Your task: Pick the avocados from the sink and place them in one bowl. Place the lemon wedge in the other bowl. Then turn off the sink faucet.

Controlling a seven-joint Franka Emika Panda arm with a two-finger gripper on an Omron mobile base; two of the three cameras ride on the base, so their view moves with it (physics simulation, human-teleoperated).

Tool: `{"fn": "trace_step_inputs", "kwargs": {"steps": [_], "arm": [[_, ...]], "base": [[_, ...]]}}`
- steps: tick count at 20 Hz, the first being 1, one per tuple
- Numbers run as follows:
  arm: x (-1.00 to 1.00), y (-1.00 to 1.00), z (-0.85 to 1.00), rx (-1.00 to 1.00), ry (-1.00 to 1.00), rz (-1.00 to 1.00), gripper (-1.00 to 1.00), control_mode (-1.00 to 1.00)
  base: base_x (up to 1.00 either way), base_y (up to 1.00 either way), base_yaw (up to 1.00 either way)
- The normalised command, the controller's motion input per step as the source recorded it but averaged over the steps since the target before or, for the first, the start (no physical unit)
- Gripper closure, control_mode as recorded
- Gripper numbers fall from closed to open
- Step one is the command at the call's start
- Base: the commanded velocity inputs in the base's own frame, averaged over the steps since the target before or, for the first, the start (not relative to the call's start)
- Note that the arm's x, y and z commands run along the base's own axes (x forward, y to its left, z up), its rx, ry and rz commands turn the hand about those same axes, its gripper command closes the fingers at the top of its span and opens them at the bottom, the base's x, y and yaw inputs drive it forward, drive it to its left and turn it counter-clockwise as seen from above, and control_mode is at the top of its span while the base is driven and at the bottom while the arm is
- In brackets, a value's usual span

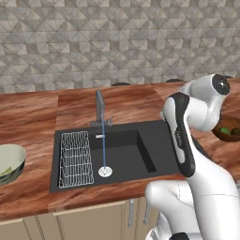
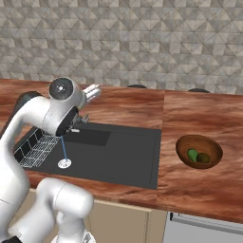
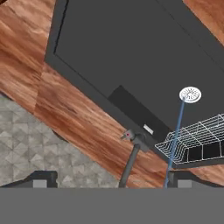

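The dark sink (image 1: pixel 122 150) holds no fruit, and a thin blue stream runs from the grey faucet (image 1: pixel 99 108) down to the silver drain (image 1: pixel 105 171). Both avocados, one green (image 2: pixel 192 154) and one dark (image 2: pixel 203 158), lie in the brown wooden bowl (image 2: pixel 209 142) on the counter right of the sink. The pale bowl (image 1: pixel 14 157) stands at the far left; a yellow-green sliver inside it at the picture's edge may be the lemon wedge (image 1: pixel 3 171). My gripper (image 3: pixel 112 178) hangs open and empty high in front of the faucet (image 3: pixel 130 162), whose small lever (image 3: pixel 127 134) is still far from the fingertips (image 3: pixel 43 178).
A white wire rack (image 1: pixel 74 159) fills the sink's left part. The wooden counter (image 2: pixel 199 114) runs all around the basin, with a patterned tile wall (image 1: pixel 117 42) behind. My own arm (image 1: pixel 180 136) crosses the sink's right edge.
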Motion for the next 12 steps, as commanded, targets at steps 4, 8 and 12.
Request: {"fn": "trace_step_inputs", "kwargs": {"steps": [4, 8, 12], "arm": [[0.0, 0.0, 0.0, 0.38, -0.32, -0.14, -1.0, -1.0], [0.0, 0.0, 0.0, 0.36, -0.22, -0.09, -1.0, -1.0], [0.0, 0.01, 0.0, 0.35, -0.04, -0.03, -1.0, -1.0]], "base": [[0.0, 0.0, 0.0], [0.0, 0.0, 0.0], [0.0, 0.0, 0.0]]}}
